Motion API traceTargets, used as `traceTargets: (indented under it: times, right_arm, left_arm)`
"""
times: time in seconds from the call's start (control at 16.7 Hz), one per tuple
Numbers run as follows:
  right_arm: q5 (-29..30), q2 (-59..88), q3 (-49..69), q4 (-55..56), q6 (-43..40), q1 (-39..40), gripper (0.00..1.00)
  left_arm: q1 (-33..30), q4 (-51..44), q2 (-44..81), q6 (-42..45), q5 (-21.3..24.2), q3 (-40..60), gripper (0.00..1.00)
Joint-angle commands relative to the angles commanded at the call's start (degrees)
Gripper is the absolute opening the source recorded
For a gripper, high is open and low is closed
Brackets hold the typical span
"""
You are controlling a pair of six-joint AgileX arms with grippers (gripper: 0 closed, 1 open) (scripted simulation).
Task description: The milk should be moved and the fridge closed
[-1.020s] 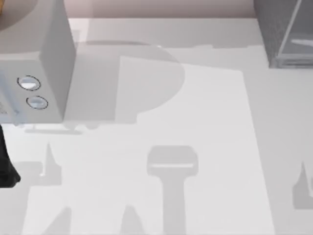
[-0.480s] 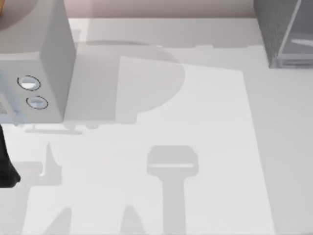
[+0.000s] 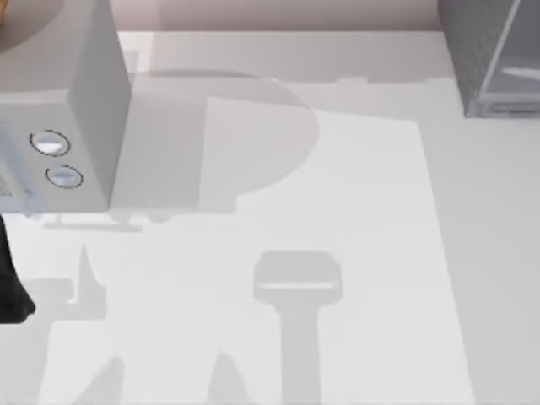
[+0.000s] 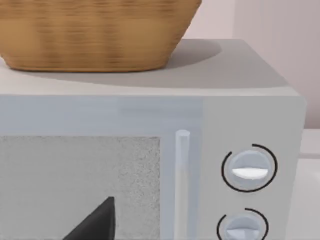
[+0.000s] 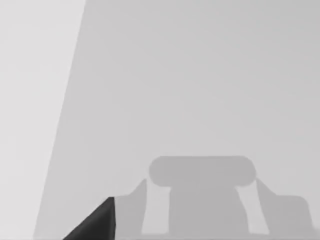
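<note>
The milk is out of view. The fridge [image 3: 469, 52] stands at the table's far right corner, its speckled dark wall next to a paler smooth panel [image 3: 516, 59]; I cannot tell how its door stands. My left arm [image 3: 12, 283] is a black shape at the table's left edge, in front of the box with two dials. A dark tip of my left gripper [image 4: 95, 224] shows close before that box's front. A dark tip of my right gripper [image 5: 95, 222] hangs over bare table.
A light grey box with two round dials [image 3: 56, 157] fills the far left corner; its front [image 4: 150, 165] carries a vertical handle [image 4: 182, 180]. A wicker basket [image 4: 95, 30] rests on top of it. Shadows lie across the white table [image 3: 337, 211].
The shadow at the table's right edge in the top view is gone. My left arm has not moved.
</note>
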Motion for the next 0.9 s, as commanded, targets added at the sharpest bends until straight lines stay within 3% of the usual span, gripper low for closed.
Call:
traceTargets:
  times: [0.18, 0.42, 0.66, 0.9]
  right_arm:
    - [-1.51, 1.38, 0.99, 0.43, -1.74, -1.75, 1.00]
    - [-9.45, 11.14, 6.36, 1.94, -12.44, -12.44, 1.00]
    - [-20.56, 30.16, 13.82, 3.60, -32.40, -30.49, 1.00]
    - [-31.88, 55.01, 21.56, 4.53, -59.29, -51.75, 1.00]
  left_arm:
    - [0.00, 0.00, 0.00, 0.00, 0.00, 0.00, 1.00]
    - [0.00, 0.00, 0.00, 0.00, 0.00, 0.00, 1.00]
    - [0.00, 0.00, 0.00, 0.00, 0.00, 0.00, 1.00]
    - [0.00, 0.00, 0.00, 0.00, 0.00, 0.00, 1.00]
